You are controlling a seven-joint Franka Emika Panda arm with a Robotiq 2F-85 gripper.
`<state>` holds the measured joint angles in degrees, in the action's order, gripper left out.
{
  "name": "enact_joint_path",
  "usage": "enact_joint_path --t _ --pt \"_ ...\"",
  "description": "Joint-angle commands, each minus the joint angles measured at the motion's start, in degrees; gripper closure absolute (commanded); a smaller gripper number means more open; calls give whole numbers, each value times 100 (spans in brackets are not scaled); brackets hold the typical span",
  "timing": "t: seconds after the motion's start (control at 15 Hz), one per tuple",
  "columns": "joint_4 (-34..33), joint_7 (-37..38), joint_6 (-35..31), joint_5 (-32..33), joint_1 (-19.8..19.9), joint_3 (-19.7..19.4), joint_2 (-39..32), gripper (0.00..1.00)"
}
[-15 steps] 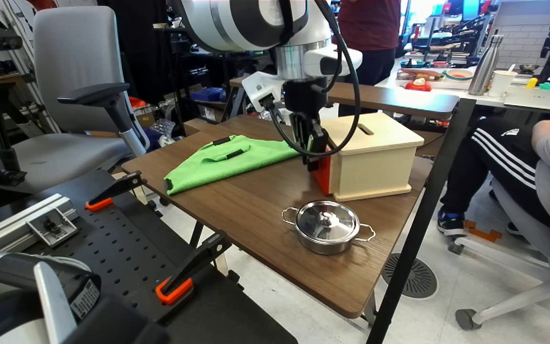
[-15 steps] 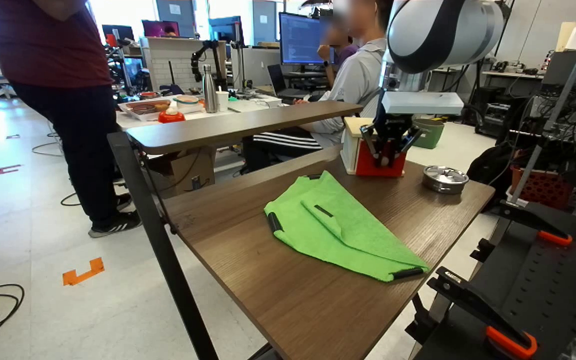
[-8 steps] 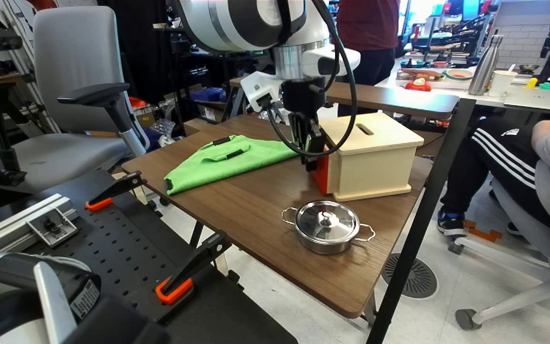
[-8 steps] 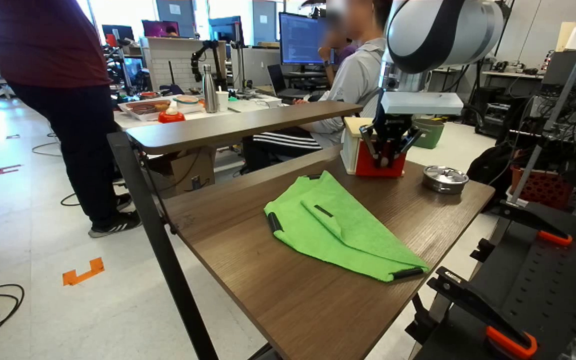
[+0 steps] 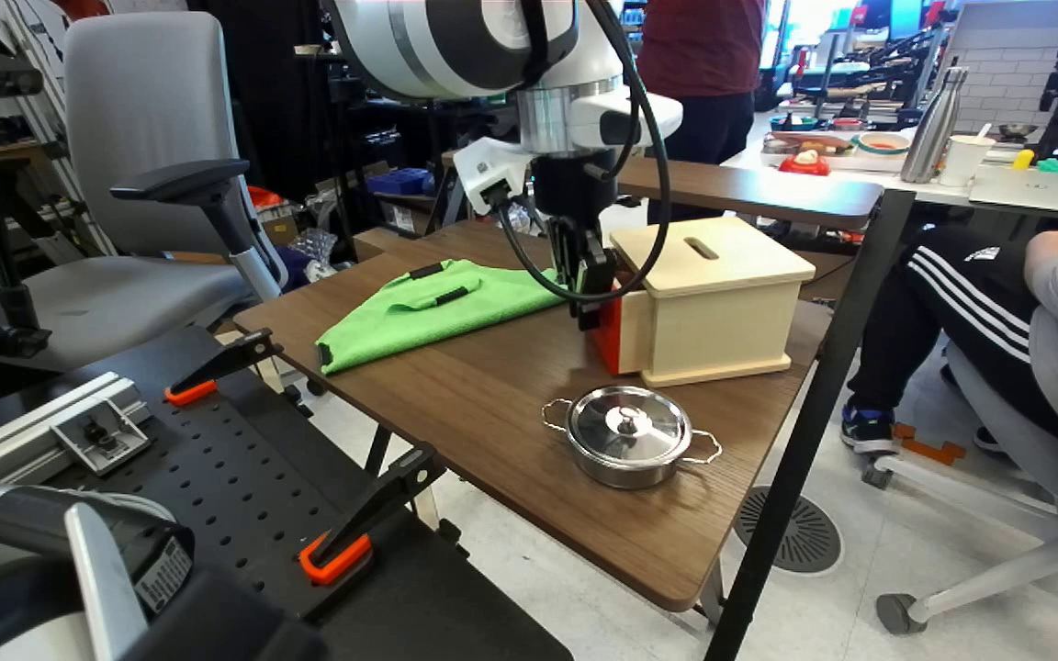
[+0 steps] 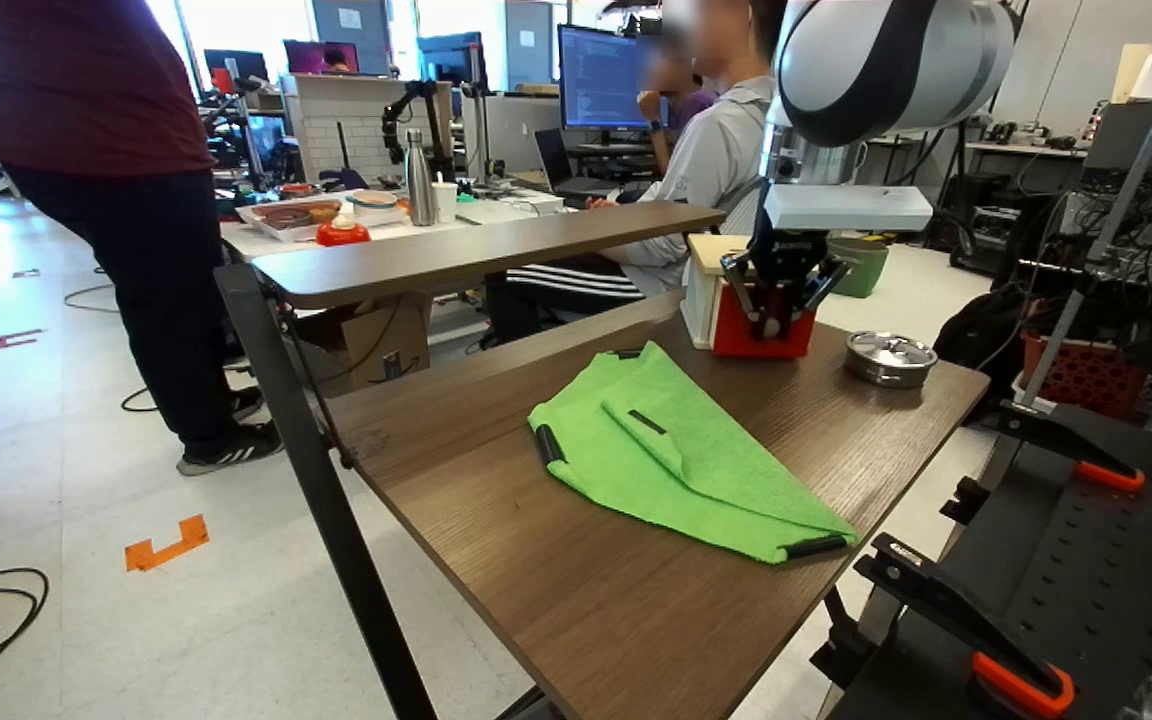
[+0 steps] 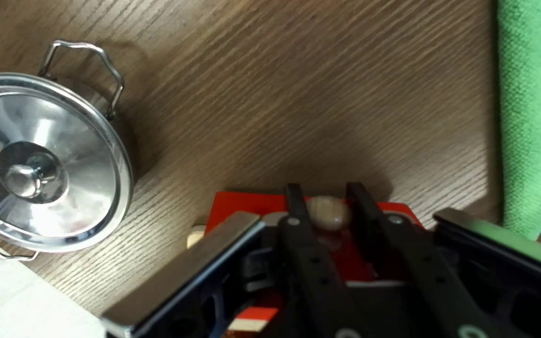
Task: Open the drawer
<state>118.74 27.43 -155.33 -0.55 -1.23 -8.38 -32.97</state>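
Note:
The pale wooden box (image 5: 722, 326) with a dark slot (image 5: 701, 248) in its top stands on the table and also shows in an exterior view (image 6: 700, 300). Its drawer has an orange-red front (image 5: 609, 341) and is slid part way out; a pale side strip (image 5: 635, 332) shows behind the front. In the wrist view the drawer front (image 7: 247, 202) lies below the fingers. My gripper (image 7: 325, 197) has its fingers on either side of the round pale knob (image 7: 329, 213), closed on it. The gripper also shows in both exterior views (image 5: 590, 317) (image 6: 770, 328). The drawer's inside is hidden.
A lidded steel pot (image 5: 628, 436) stands on the table (image 5: 492, 395) near the box, also in the wrist view (image 7: 45, 164). A green cloth (image 6: 686, 450) lies in front of the drawer side. A raised shelf (image 6: 496, 250) runs behind. A cable loops beside the gripper.
My gripper has moved a little away from the box, toward the cloth side. The drawer front has come out with it, and more of the pale drawer side shows. The box has stayed put.

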Motion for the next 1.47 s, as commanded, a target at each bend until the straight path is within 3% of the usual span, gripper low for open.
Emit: enact_joint_path --t 0.0,1.4 --pt "292 -81 -137 -204 -127 32 79 93" --pt "820 -149 -236 -201 -229 142 336 93"
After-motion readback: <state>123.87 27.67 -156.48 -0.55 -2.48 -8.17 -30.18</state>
